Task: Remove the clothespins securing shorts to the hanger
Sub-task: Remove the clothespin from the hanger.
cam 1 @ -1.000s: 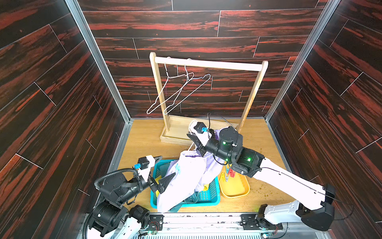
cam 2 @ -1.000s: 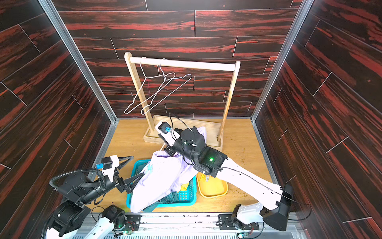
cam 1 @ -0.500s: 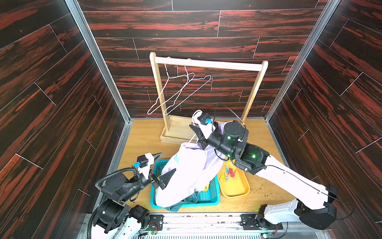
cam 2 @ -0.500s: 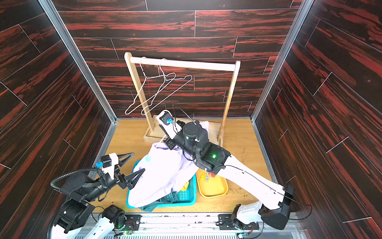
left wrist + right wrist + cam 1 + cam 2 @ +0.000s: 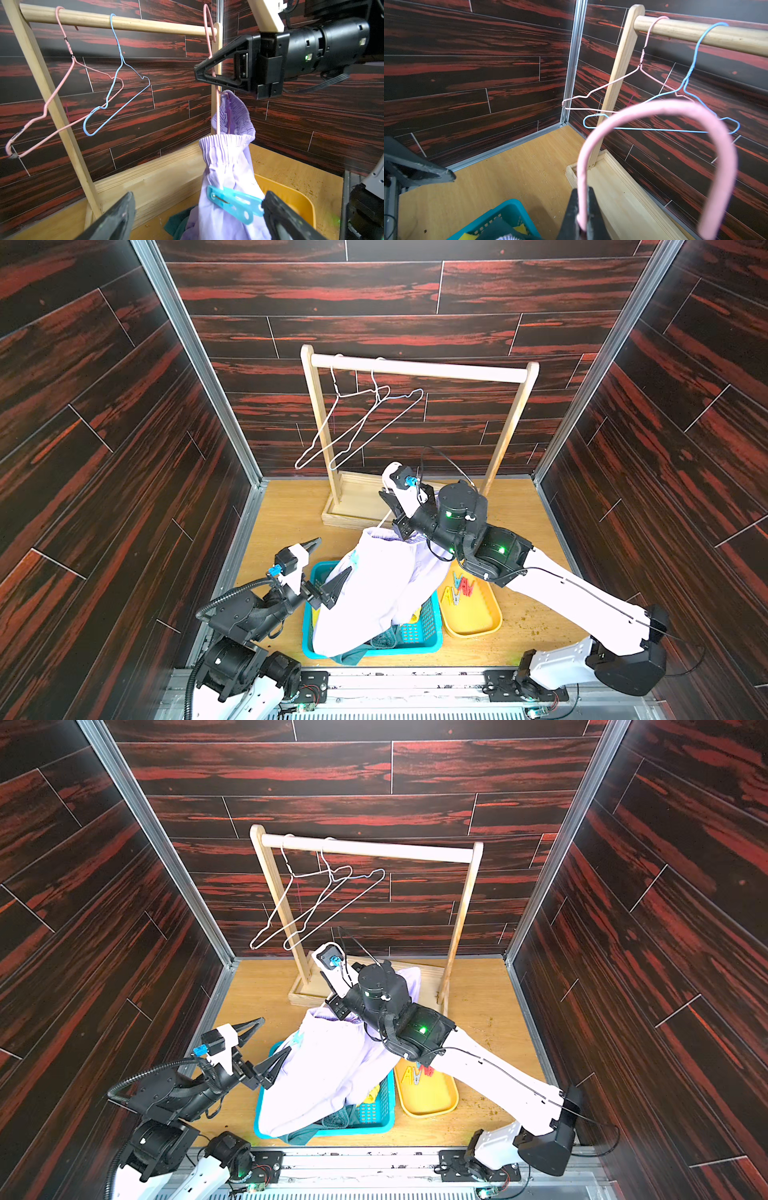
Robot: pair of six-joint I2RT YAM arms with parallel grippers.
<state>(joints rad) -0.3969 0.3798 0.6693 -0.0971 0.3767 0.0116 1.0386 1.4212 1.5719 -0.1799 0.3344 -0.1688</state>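
**One peg on the lavender shorts, hanger held off the rail**

The right gripper (image 5: pixel 581 209) is clamped tight on the neck of the pink hanger (image 5: pixel 656 107), just below its hook. It holds the hanger off the rail, in front of the wooden rack (image 5: pixel 417 369). The lavender shorts (image 5: pixel 382 589) hang from that hanger with the waistband bunched at the top. In both top views their legs trail down into the blue basket (image 5: pixel 419 641) at about 6 o'clock on the surface (image 5: pixel 282 526). A light blue clothespin (image 5: pixel 234 204) is clipped to the fabric part-way down, on the side facing 9 o'clock.

The left gripper (image 5: pixel 333 555) sits at 8 o'clock of the shorts, jaws spread wide and gripping nothing. In the left wrist view the clothespin lies between the two fingers (image 5: pixel 118 216), its free end reaching one of them. Whether it touches that finger cannot be told.

Loose clothespins (image 5: pixel 461 587) in red-pink, yellow and blue lie at the far end of the yellow tray (image 5: pixel 478 624), which stands just beside the basket at its 3 o'clock. In the basket, under the lavender legs, teal shorts (image 5: pixel 353 657) spill over the near rim and a scrap of yellow shorts (image 5: pixel 413 616) shows.

Two bare wire hangers (image 5: pixel 113 78), one pink and one blue, hang at the 9 o'clock end of the rack's rail. The rack stands at 12 o'clock on the surface.
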